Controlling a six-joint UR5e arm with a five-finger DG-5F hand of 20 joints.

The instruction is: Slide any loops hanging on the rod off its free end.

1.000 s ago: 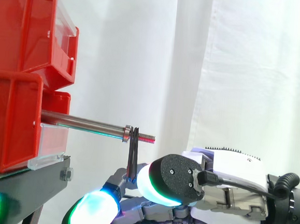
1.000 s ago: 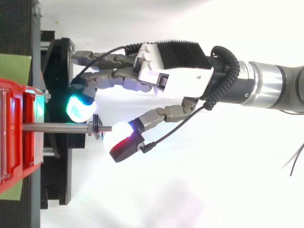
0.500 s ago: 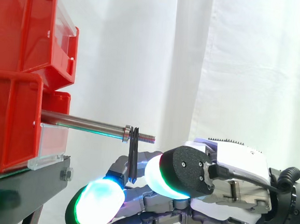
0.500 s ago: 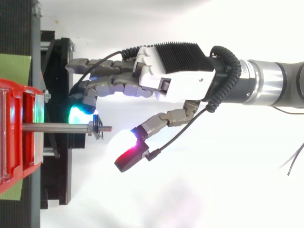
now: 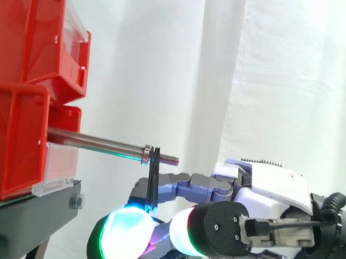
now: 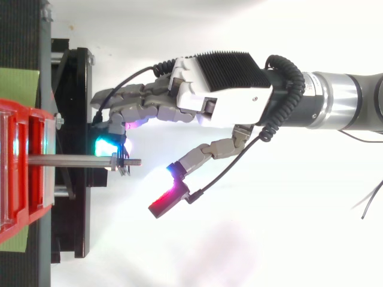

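A steel rod (image 5: 94, 141) sticks out of the lower red bin (image 5: 13, 147) and ends in a threaded free tip (image 5: 170, 160). Just short of that tip thin black loops hang straight down from the rod; from above the loops sit by the rod's collar. My hand (image 6: 218, 89) reaches in from the right, a little below the rod. Its fingers (image 6: 128, 107) are loosely bent beside the loops, with a cyan-glowing fingertip (image 6: 108, 146) close against the rod's far side. The thumb (image 6: 175, 194) is spread well away, clear of the rod's end. Nothing is pinched.
Two red bins are stacked on a black stand (image 5: 29, 205) at the left, the upper bin (image 5: 31, 28) overhanging the rod's root. A white curtain (image 5: 272, 83) hangs behind. Beyond the rod's free end, to the right, there is open space.
The thumb has swung away from the rod's tip and dropped lower. The fingers have drawn in closer to the loops. The loops hang where they did.
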